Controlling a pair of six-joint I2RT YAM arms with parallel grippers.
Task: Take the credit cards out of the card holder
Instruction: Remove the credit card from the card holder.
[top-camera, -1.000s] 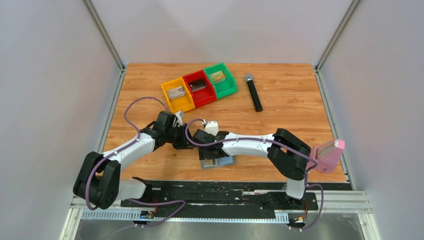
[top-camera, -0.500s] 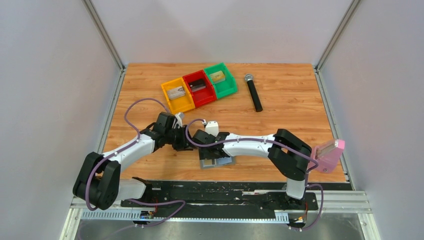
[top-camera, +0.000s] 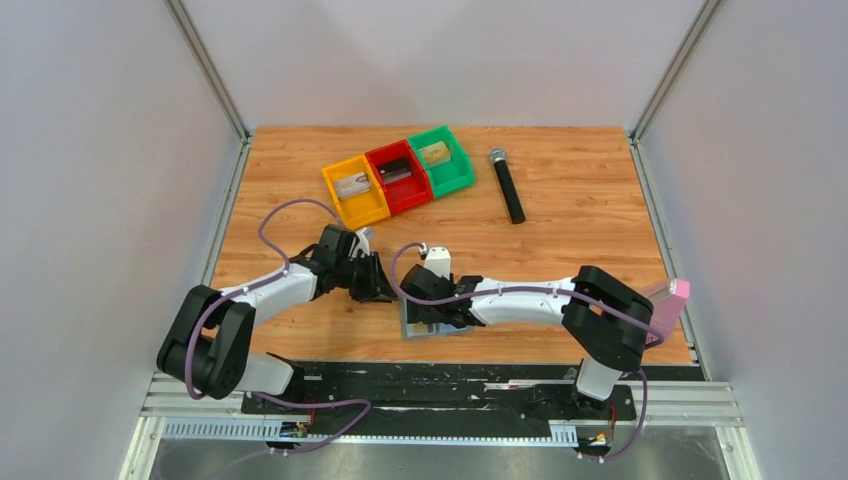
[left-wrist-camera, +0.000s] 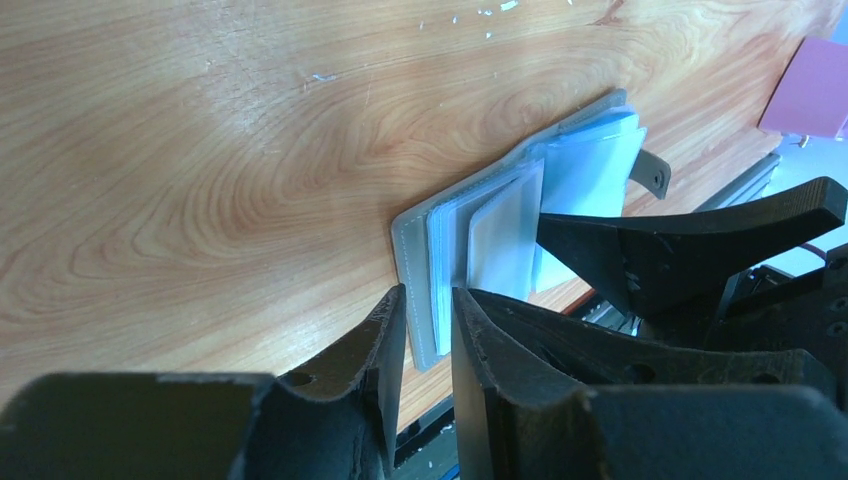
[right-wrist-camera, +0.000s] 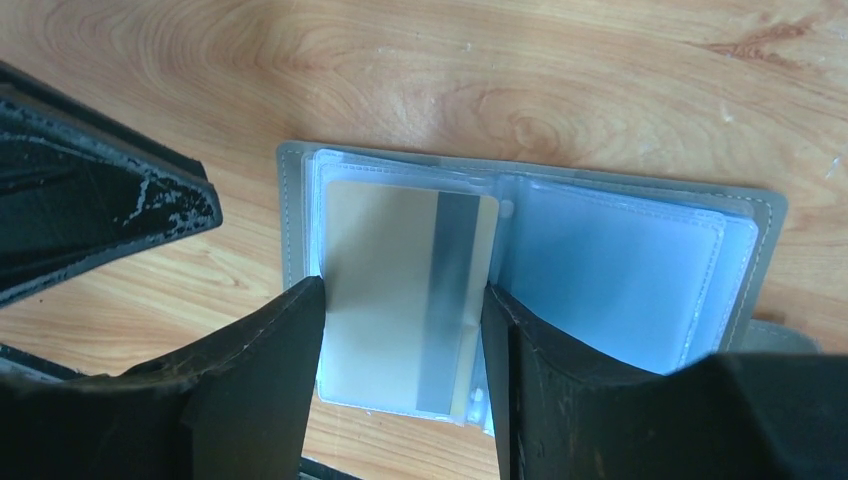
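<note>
On the desk (right-wrist-camera: 600, 80), the left jaws were closing on the ten o'clock corner of the open card holder (right-wrist-camera: 620, 270); the right jaws seemed to pinch a tan-gold card (right-wrist-camera: 385, 290) by its sides.

card holder (right-wrist-camera: 620, 270): grey, lying open flat on the bench (right-wrist-camera: 600, 80)
credit card (right-wrist-camera: 400, 290): tan-gold, dark-striped, sitting in one clear sleeve
</note>
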